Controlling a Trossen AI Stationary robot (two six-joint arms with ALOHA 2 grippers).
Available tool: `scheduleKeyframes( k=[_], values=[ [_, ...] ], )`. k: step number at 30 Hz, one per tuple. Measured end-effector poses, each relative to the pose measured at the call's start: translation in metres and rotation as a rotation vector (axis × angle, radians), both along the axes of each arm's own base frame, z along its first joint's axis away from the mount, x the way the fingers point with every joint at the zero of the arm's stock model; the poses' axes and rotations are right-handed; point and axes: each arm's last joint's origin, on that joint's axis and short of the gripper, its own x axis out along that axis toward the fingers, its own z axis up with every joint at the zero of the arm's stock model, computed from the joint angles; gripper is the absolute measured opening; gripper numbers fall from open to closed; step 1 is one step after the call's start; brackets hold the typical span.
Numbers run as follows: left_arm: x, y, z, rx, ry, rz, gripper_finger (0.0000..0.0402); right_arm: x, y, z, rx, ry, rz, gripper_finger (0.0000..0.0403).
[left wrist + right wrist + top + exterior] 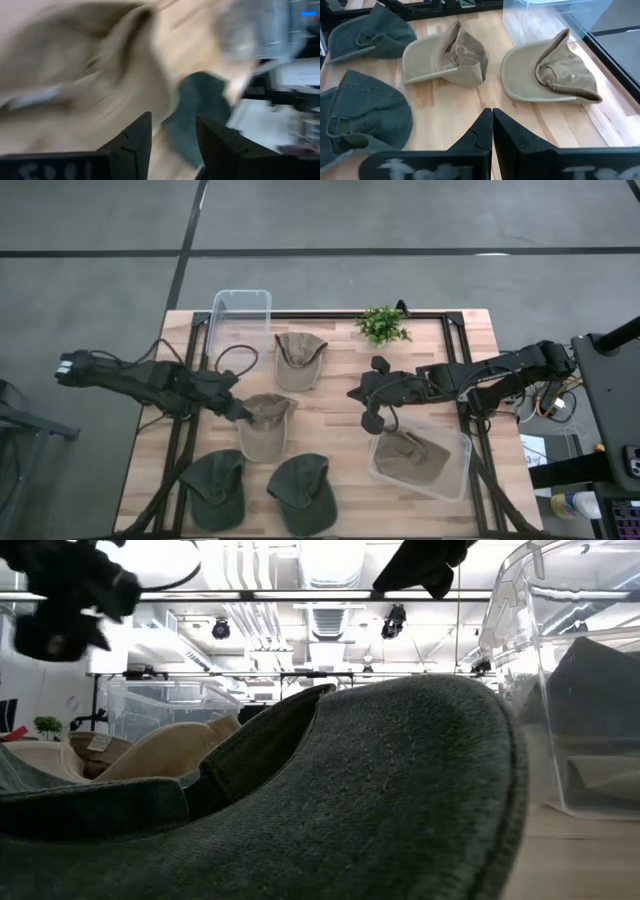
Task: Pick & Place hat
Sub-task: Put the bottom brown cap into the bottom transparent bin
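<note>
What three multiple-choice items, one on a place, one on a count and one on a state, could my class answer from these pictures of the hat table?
1. Where does the small green plant stand?
A. at the table's far edge
B. inside a bin
C. on a hat

2. How many dark green hats lie on the table?
A. one
B. two
C. four

3. How do the right gripper's fingers stand?
A. wide apart
B. closed on a hat
C. shut, holding nothing

Key: 1 A, the high view shows it on the far edge right of the empty bin. 2 B, two dark green hats lie side by side at the near edge. 3 C, the right wrist view shows the fingers meeting over bare wood.
</note>
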Motion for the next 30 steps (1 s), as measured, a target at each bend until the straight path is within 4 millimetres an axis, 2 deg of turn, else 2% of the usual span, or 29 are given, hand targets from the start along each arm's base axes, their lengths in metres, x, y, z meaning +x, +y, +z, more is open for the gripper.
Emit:
scheduleKeyframes(
  k=[3, 7, 17, 22, 30],
  values=[
    [-0.006, 0.001, 0.005, -0.023, 0.134, 0.038, 0.0144, 0.0, 0.0, 0.0, -0.01, 0.002, 0.006, 0.0009],
    [-0.004, -0.001, -0.001, -0.044, 0.24, 0.066, 0.0144, 0.0, 0.0, 0.0, -0.017, 0.004, 0.011, 0.0009],
    [0.009, -0.013, -0.044, -0.085, 0.541, 0.038, 0.0144, 0.0, 0.0, 0.0, -0.052, 0.011, 0.036, 0.0009],
    [0.016, -0.014, -0.057, -0.057, 0.589, 0.034, 0.0144, 0.0, 0.0, 0.0, -0.052, 0.011, 0.036, 0.0008],
    [0.023, -0.016, -0.075, -0.069, 0.536, 0.015, 0.0144, 0.0, 0.0, 0.0, -0.052, 0.011, 0.035, 0.0008]
  ],
)
